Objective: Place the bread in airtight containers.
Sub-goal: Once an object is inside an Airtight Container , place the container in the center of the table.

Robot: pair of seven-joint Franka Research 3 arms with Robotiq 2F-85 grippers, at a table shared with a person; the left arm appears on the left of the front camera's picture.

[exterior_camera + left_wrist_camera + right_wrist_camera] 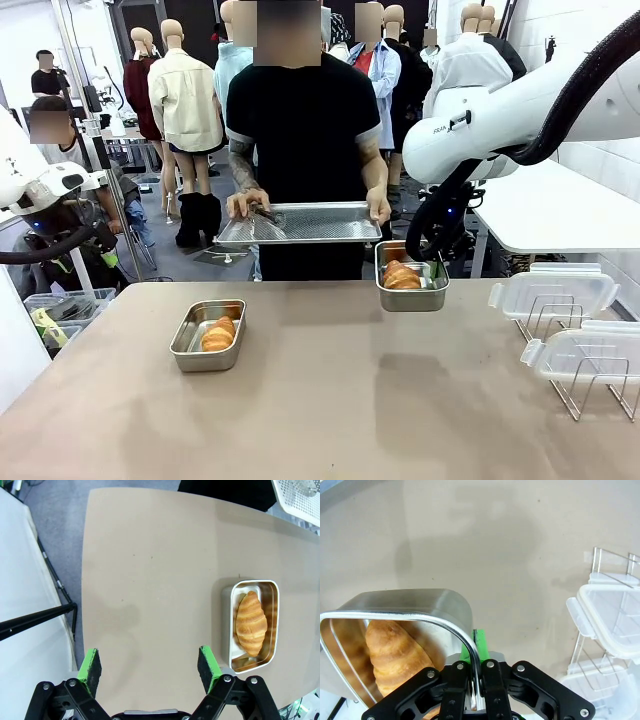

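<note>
The right claw [476, 652] pinches the rim of a pan [415, 602] with a croissant [395, 655] inside; the left claw [150, 662] is spread wide, holding nothing.

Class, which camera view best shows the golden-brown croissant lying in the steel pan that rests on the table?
The left wrist view: it looks straight down on the golden-brown croissant, whole inside its rectangular steel pan. The front view shows it smaller and at a slant.

Right arm [480, 120]: glossy white shell, thick black cable [590, 95] on it. Left gripper [148, 661]: black links, silver screws [73, 682], green pads [90, 666]. Person [302, 170] wears black T-shirt [300, 105].
</note>
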